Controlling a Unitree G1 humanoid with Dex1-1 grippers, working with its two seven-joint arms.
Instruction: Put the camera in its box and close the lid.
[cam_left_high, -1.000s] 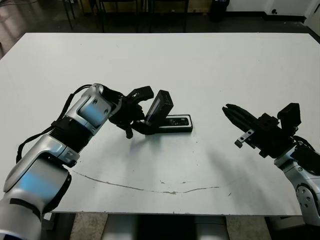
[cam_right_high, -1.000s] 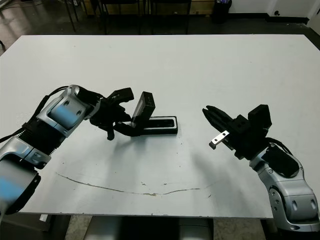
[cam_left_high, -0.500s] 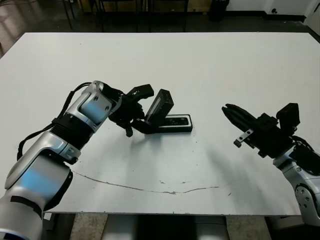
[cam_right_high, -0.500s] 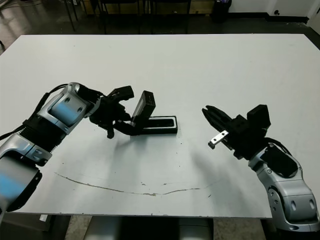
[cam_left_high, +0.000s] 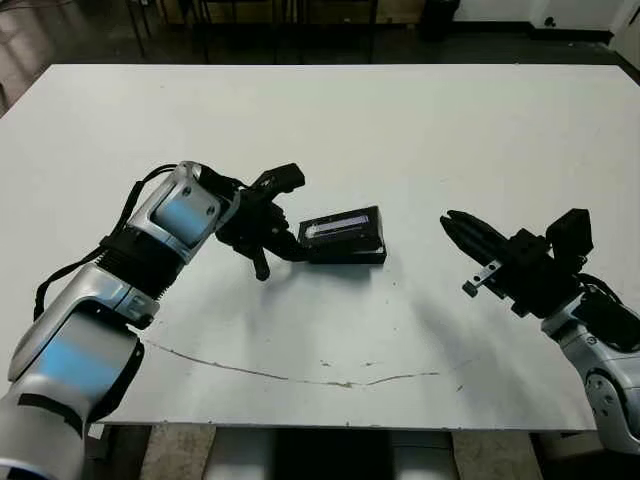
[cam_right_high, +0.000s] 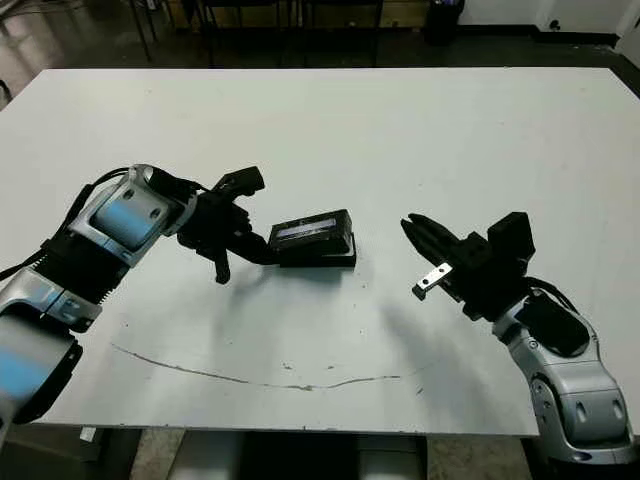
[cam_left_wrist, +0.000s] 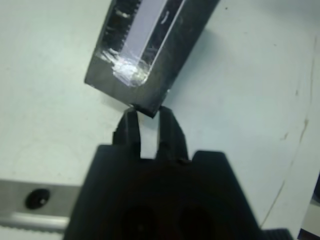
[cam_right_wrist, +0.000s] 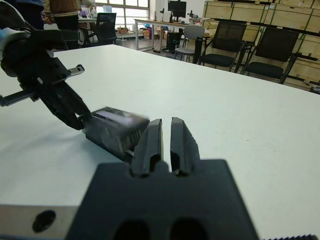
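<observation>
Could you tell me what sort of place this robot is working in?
Probably an office or lab workroom: a large white table, black office chairs, desks with a monitor, and stacked cardboard boxes along the far wall.

Office-like lab: black chairs (cam_right_wrist: 227, 45), desks with a monitor (cam_right_wrist: 177, 7), and stacked cardboard boxes (cam_right_wrist: 220, 10) beyond the white table (cam_right_wrist: 240, 115).

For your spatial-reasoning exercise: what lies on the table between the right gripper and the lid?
Nothing: between the right gripper and the lid, the head views show only bare white table.
</observation>
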